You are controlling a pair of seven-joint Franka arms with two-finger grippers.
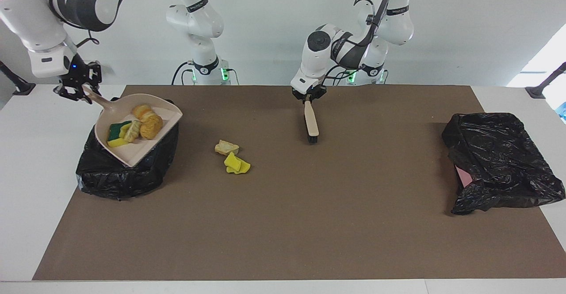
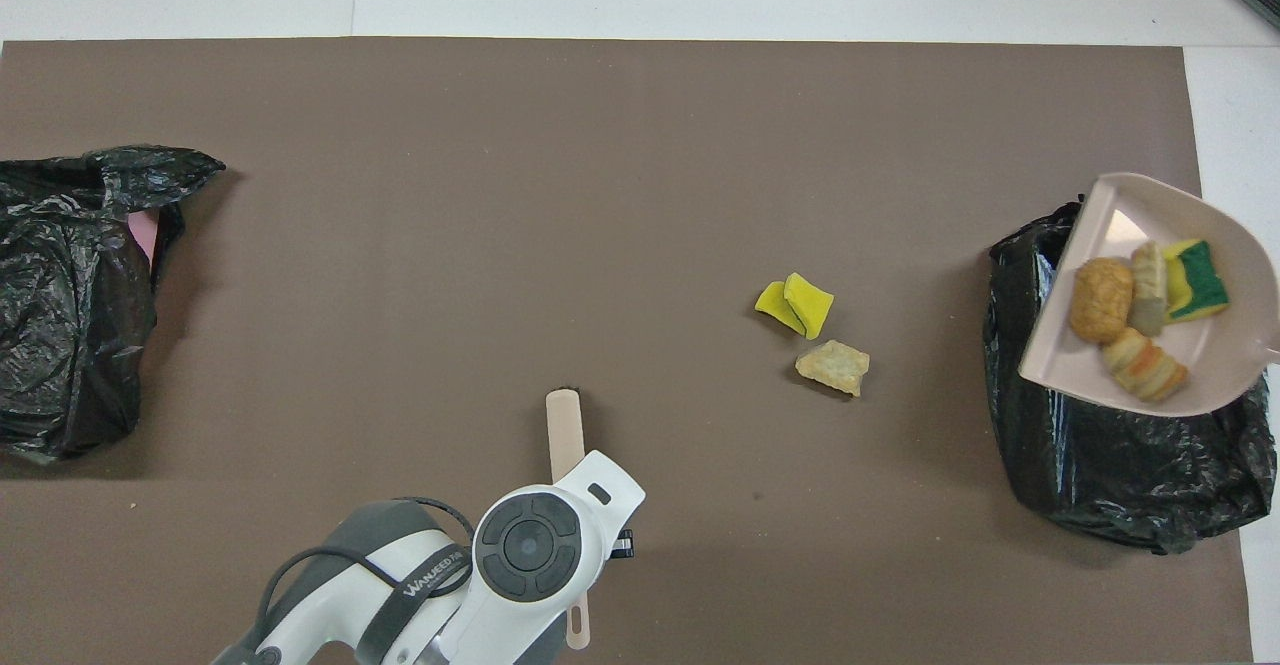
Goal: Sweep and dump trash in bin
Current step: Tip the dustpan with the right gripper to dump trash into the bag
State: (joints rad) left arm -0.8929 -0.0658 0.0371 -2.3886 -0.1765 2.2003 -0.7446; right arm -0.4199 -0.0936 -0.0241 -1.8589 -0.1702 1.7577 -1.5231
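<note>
Brown mat on white table | pale wall | jaws – left pinch brush, right pinch dustpan

Mat: a flat brown rectangular sheet covering most of the white counter, filling the middle of the frame.
Second bag: a crumpled black plastic bag at the right edge of the facing view, lying on the mat's end.
Pink patch: a pale pink surface showing at that bag's lower left corner.
Wall box: a white box with yellow labels, upper left, on the wall, now hidden behind the right arm.
</note>
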